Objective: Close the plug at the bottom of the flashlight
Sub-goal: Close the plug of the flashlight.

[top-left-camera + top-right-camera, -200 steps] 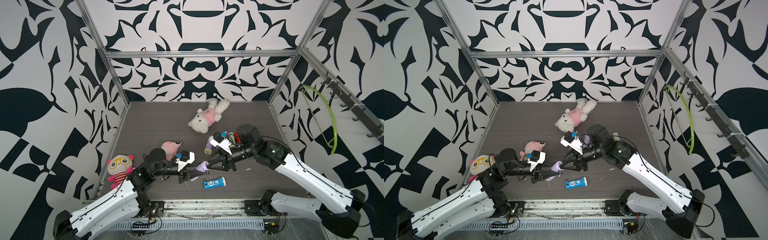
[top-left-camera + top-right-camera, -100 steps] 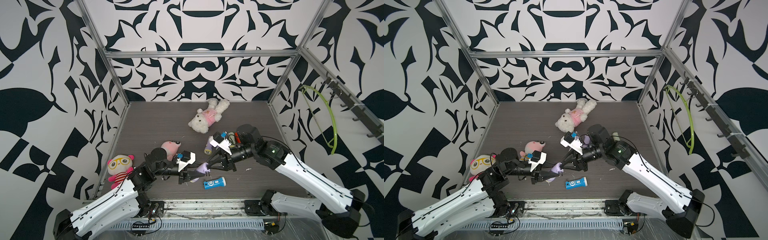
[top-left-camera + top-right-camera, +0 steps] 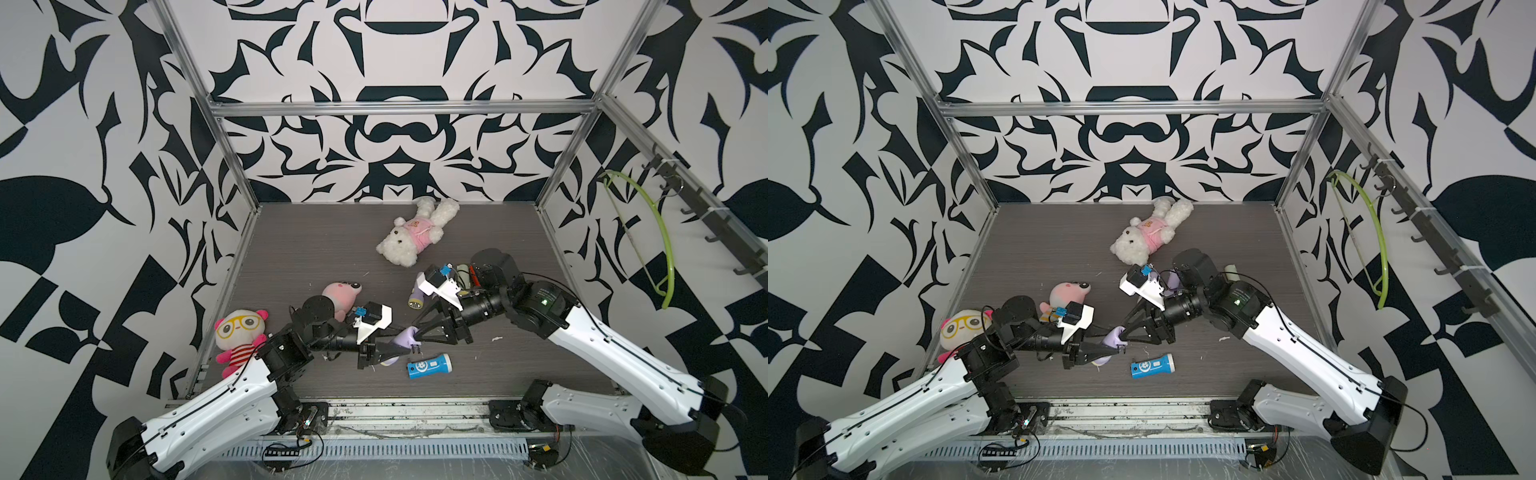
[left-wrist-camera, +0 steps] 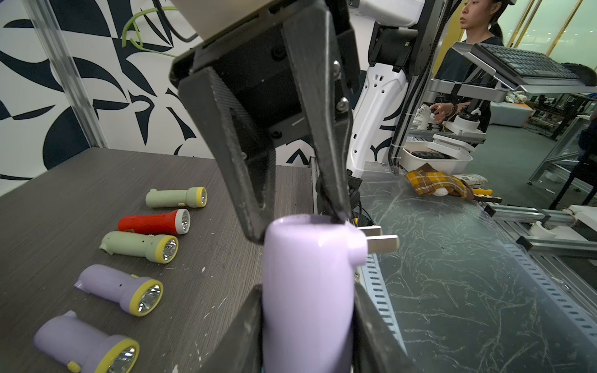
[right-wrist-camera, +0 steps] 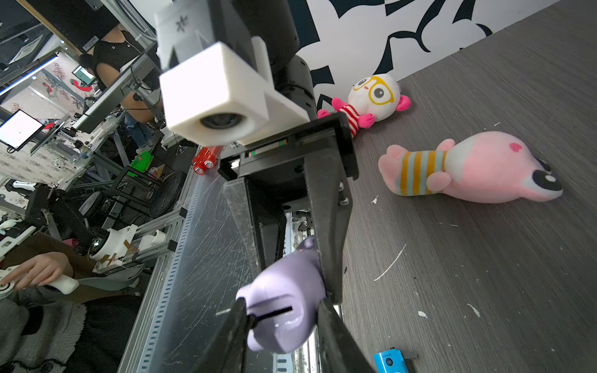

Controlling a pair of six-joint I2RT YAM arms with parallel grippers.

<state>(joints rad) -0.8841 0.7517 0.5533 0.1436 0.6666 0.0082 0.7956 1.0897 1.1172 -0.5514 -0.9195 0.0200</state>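
Observation:
A lilac flashlight [image 3: 405, 336] [image 3: 1115, 336] hangs just above the table's front, held between both arms. My left gripper [image 3: 399, 347] [image 4: 307, 289] is shut on its body [image 4: 307, 306]. My right gripper [image 3: 415, 332] [image 5: 282, 303] meets it from the opposite side, shut on its bottom end [image 5: 284, 290]. The plug [image 4: 378, 239] shows two metal prongs sticking out sideways from that end, past one right finger [image 5: 239, 323]. The lamp head is hidden behind the left gripper.
A blue flashlight [image 3: 429, 365] lies on the table just in front of the grippers. A pink plush [image 3: 343, 293], a doll with glasses [image 3: 239, 332] and a white bear [image 3: 415, 237] lie around. Several more flashlights [image 4: 145, 248] lie behind the right arm. The table's front rail [image 3: 395, 411] is close.

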